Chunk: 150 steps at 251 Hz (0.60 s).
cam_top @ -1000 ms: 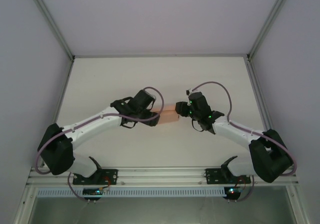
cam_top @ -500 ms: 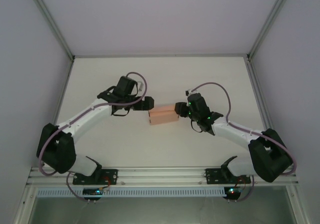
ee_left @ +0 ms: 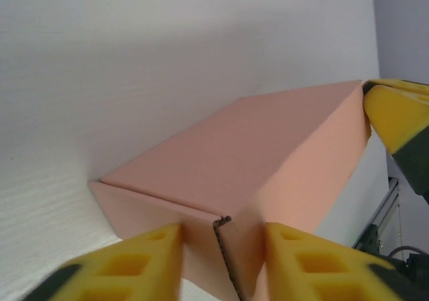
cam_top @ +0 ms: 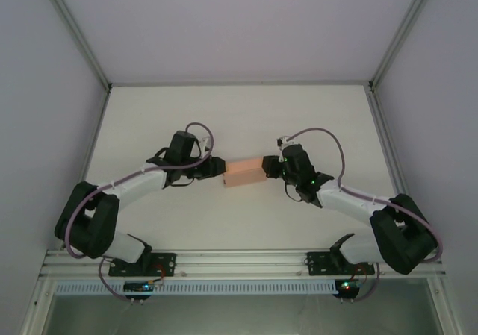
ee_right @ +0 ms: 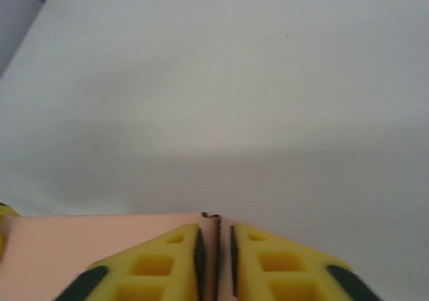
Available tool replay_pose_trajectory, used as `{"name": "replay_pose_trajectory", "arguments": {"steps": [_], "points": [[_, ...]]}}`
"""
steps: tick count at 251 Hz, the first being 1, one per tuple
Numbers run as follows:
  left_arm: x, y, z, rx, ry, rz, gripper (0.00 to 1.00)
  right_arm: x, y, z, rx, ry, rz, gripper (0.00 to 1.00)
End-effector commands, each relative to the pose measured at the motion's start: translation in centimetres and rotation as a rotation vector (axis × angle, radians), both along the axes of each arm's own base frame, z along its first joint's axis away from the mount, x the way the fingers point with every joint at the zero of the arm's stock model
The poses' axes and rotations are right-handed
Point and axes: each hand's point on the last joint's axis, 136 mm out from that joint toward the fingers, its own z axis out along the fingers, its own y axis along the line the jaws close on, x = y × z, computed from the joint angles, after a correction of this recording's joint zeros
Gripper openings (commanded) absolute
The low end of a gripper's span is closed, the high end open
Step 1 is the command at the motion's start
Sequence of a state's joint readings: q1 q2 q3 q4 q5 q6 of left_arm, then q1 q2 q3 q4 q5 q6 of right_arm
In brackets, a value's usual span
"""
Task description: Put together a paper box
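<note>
Salmon-pink thin-card paper box (cam_top: 244,173) is held up at centre frame above the white surface (cam_top: 224,119), between the two arms. It reads as a formed rectangular body: in the left wrist view the top panel and long side are closed and square.

Left pincer (ee_left: 223,241) is at the box's left end, jaws partway in, straddling a raw card edge at the near corner. Whether the pads press it, cannot tell.

Right pincer (ee_right: 216,247) is at the right end, jaws nearly together, nipping a thin card edge.

Judgement: folding is mostly done. The end closures are hidden behind the pincers, so tucking or pressing those ends home is likely what remains.
</note>
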<state>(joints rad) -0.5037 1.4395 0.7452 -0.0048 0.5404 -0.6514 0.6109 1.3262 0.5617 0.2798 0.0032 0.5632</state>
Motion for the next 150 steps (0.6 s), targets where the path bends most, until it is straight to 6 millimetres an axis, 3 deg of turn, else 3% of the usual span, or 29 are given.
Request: {"name": "replay_pose_trajectory", "arguments": {"steps": [1,44,73,99,109,119,139,150], "points": [[-2.2,2.2,-5.5,0.1,0.147,0.055,0.21,-7.0,-3.5,-10.3,-0.199,0.344,0.043,0.13],[-2.4,3.1,-6.9,0.145,0.151,0.082,0.0,-7.0,-3.5,-10.4,-0.157,0.312,0.026,0.0],[-2.3,3.4,-7.0,0.162,0.141,0.091,0.0,-6.7,-3.2,-10.0,-0.142,0.296,0.031,0.0],[-1.7,3.4,-6.0,0.172,0.107,0.092,0.0,-6.0,-2.4,-8.5,-0.124,0.269,0.046,0.0],[-1.3,3.4,-5.4,0.181,0.087,0.089,0.07,-5.5,-1.9,-7.4,-0.119,0.243,0.065,0.01],[-0.9,3.3,-4.5,0.188,0.059,0.082,0.23,-5.0,-1.3,-6.2,-0.116,0.218,0.088,0.04],[0.4,3.0,-2.0,0.19,-0.013,0.073,0.33,-4.1,-0.6,-3.7,-0.135,0.183,0.13,0.14],[1.1,2.8,-0.4,0.19,-0.054,0.075,0.48,-3.1,-0.5,-2.1,-0.152,0.149,0.134,0.21]]}}
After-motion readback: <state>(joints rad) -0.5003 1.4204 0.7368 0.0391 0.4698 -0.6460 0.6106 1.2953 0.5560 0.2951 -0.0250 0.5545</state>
